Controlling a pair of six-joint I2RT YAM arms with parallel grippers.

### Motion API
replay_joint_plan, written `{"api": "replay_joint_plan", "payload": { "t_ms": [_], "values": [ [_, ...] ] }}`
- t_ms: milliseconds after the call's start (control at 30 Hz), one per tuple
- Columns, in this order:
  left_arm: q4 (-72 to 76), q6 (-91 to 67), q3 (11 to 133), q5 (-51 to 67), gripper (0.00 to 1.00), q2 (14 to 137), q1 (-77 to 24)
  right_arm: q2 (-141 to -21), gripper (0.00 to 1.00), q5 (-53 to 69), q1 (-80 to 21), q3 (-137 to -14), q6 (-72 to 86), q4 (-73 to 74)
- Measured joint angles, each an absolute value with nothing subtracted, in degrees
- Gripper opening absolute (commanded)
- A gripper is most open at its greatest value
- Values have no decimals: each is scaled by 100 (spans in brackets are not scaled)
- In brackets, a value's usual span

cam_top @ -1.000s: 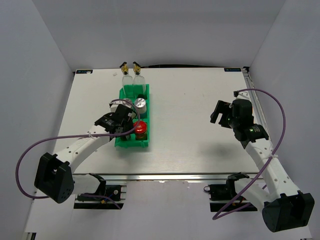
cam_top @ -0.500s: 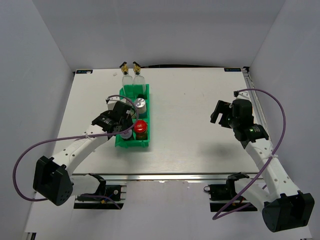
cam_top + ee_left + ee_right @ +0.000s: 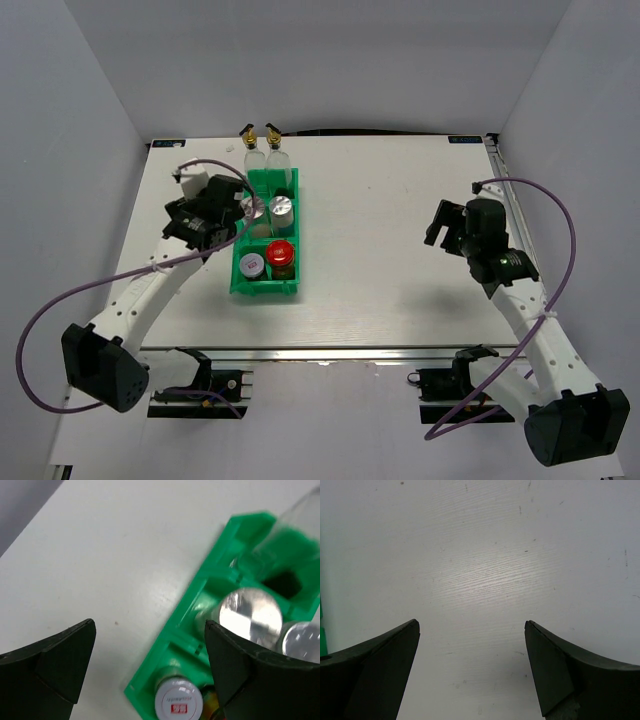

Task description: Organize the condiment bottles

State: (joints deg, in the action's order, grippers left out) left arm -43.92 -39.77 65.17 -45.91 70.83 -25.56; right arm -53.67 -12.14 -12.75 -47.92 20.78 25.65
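Observation:
All the condiment bottles stand in the green bin (image 3: pixel 241 243). Two clear glass bottles (image 3: pixel 262 152) occupy its far end. A silver-lidded shaker (image 3: pixel 282 207) and a silver-lidded jar (image 3: pixel 252 207) fill the middle. The red-lidded jar (image 3: pixel 281 253) and the white-lidded jar (image 3: pixel 251 265) sit at the near end. My left gripper (image 3: pixel 228 222) hovers open by the bin's left rim (image 3: pixel 192 597), holding nothing; below it are the white-lidded jar (image 3: pixel 178 704) and a silver lid (image 3: pixel 250 615). My right gripper (image 3: pixel 445 225) hangs open over bare table (image 3: pixel 480 580), far right of the bin.
The bin lies lengthwise left of the table's centre. A purple cable (image 3: pixel 70 290) loops from the left arm and another (image 3: pixel 560 215) from the right arm. A raised rail (image 3: pixel 505 190) runs along the table's right edge.
My left gripper opened wide, let go of the white-lidded jar in the bin's near compartment, and drew back up and to the far left. The right arm stayed still.

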Motion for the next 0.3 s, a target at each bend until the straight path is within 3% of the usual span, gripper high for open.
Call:
{"api": "replay_joint_plan", "payload": {
  "t_ms": [300],
  "values": [
    [-3374,-3791,6563,-4104,98,6600,-1308,-5162,90,-1588,-1275,-4794,2106,2550]
  ]
}}
